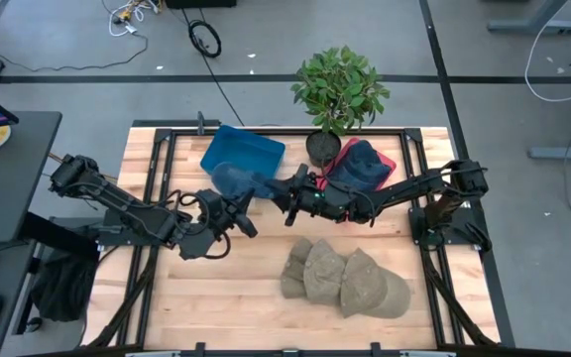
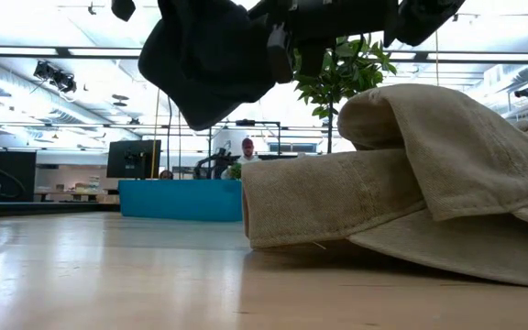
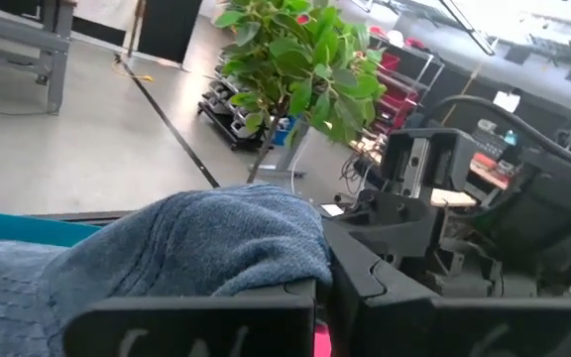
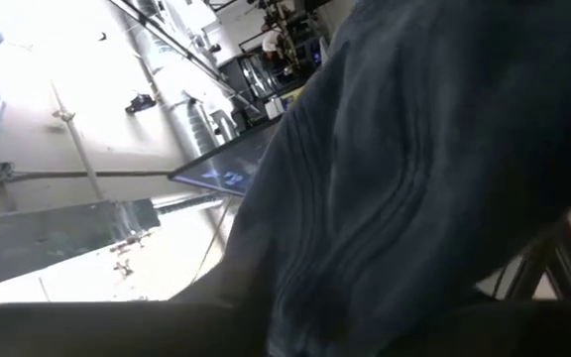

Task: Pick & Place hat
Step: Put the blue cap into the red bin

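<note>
A dark blue hat (image 1: pixel 234 180) hangs in the air over the middle of the table, in front of the blue bin (image 1: pixel 246 151). In the low view the hat (image 2: pixel 204 60) droops well above the table top. My right gripper (image 1: pixel 287 203) reaches in from the table's right and is closing on the hat's right side; the blue cloth (image 4: pixel 414 149) fills its wrist view. My left gripper (image 1: pixel 241 220) is just near of the hat, whose crown (image 3: pixel 186 248) shows close in front of it. Whether the left gripper touches the hat, I cannot tell. My right gripper is closing on the hat at its right-hand edge (image 2: pixel 264 55), coming roughly level from the table's right. The cloth itself hides the exact place of contact. The hat is lifted clear of the table and sags below and to the left of the gripper (image 2: pixel 287 41).
Several beige hats (image 1: pixel 345 278) lie overlapped on the near right of the table and loom large in the low view (image 2: pixel 401 174). A potted plant (image 1: pixel 340 89) stands at the far edge. Beside it another blue hat (image 1: pixel 363 164) rests in a red bin.
</note>
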You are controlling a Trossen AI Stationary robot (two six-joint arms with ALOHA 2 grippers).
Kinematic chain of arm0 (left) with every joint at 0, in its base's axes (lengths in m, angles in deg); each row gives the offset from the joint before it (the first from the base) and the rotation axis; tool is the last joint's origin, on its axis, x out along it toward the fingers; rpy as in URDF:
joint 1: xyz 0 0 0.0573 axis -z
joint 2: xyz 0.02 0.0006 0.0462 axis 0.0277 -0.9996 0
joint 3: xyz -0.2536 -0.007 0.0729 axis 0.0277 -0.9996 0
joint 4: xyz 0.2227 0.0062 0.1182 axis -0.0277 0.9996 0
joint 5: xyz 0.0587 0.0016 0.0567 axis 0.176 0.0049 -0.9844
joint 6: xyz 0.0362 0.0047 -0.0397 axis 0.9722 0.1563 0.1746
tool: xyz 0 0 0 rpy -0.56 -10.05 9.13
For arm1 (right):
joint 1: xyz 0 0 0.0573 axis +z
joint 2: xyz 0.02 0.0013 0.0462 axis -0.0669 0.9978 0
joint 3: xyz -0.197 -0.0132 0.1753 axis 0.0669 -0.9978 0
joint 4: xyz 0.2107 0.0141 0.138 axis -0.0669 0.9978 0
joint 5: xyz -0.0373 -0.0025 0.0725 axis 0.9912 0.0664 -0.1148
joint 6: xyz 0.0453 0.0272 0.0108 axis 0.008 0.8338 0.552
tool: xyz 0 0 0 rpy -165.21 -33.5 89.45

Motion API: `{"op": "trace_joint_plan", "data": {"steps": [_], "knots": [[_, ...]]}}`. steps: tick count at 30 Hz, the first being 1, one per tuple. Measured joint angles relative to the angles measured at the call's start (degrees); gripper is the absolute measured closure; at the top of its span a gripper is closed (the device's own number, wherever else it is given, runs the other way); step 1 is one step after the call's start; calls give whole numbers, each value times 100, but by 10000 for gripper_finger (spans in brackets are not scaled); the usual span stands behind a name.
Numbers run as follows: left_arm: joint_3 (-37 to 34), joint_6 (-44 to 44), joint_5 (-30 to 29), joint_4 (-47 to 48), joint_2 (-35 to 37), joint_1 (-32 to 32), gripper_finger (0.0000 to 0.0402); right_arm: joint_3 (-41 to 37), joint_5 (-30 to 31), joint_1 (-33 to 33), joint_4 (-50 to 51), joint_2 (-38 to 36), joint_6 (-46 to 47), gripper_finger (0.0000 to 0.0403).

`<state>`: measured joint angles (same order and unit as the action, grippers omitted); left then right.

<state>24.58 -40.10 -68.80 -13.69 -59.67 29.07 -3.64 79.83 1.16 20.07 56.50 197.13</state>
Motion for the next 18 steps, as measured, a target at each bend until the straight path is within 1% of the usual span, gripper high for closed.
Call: {"op": "trace_joint_plan", "data": {"steps": [4, 5, 7, 10, 13, 18], "knots": [[0, 22, 64, 7, 0, 4, 399, 0, 2, -11, -3, 0, -340, 372], [0, 22, 105, 7, 0, 4, 399, 0, 1, -11, -7, 0, -444, 386], [0, 67, 201, 9, 0, 4, 397, 0, -1, -19, -36, 0, -601, 391], [0, 442, 454, 13, 0, 4, 381, 0, -1, -30, -48, 0, -710, 392], [0, 668, 729, 9, 1, 38, 351, 0, 11, -29, -113, -15, -931, 398], [-2, 750, 864, 2, 42, 197, 287, -2, 108, -30, -271, -63, -1070, 400]]}}
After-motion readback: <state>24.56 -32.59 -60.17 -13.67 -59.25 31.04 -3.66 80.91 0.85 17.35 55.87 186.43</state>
